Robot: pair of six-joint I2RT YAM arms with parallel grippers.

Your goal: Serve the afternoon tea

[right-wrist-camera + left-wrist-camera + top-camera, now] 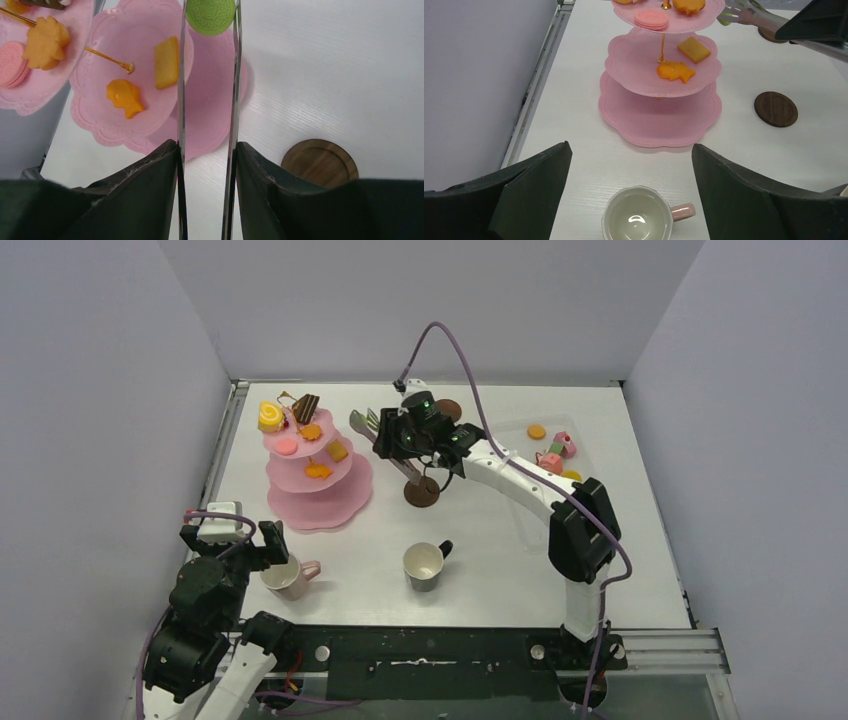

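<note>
Bright, even light — soft shadows

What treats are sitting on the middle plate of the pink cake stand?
On the middle tier of the pink stand lie two treats: a yellow rectangular biscuit and an orange fish-shaped cookie. The top tier hides its far part.

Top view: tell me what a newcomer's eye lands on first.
The pink three-tier stand at the left rear, dotted with toy pastries. Beside it the right hand grips long metal tongs that pinch a green cookie over the stand. Near the front stand a pale mug with a pink handle and a black mug.
</note>
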